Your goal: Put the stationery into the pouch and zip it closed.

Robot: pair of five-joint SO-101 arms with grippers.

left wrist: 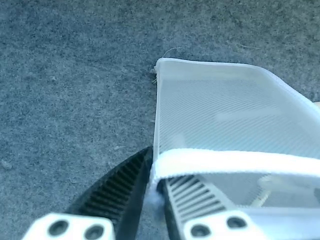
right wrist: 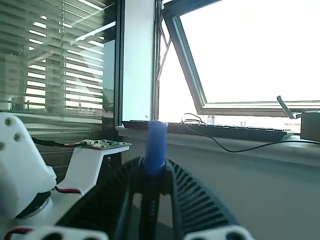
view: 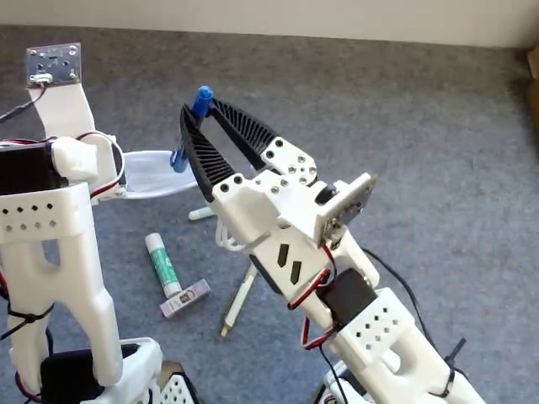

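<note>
A grey, carpet-like surface [view: 421, 109] carries everything, with a pale wall [view: 337, 17] along its far edge. Farthest left in the high view stands the left arm [view: 50, 227]. Its left hand [left wrist: 155, 175] is pressed together on the pouch [view: 156, 172], pinching the white band at one corner between two black fingers (the wrist view shows the grip plainly). The pouch is pale, see-through mesh, and the grey surface shows through it.

Nearer the camera than the pouch lies a glue stick [view: 162, 263] with a green label. At its near end sits a small pinkish block [view: 185, 299], touching it or nearly so. A short white stick [view: 202, 213] lies just below the pouch's right end, partly hidden by the right arm. A slim white pen [view: 238, 301] lies tilted beside the block, well apart from the pouch.

To the right of the pouch the right hand [view: 199, 107] is raised off the surface. Its ribbed black fingers are closed on a blue pen [view: 203, 97] whose cap sticks out past the fingertips. A blue part of the pen shows right at the pouch's right end (whether it touches the mesh, I cannot tell). In the right wrist view the pen stands upright between the fingers, with a window [right wrist: 250, 50] and blinds [right wrist: 55, 55] behind it.
</note>
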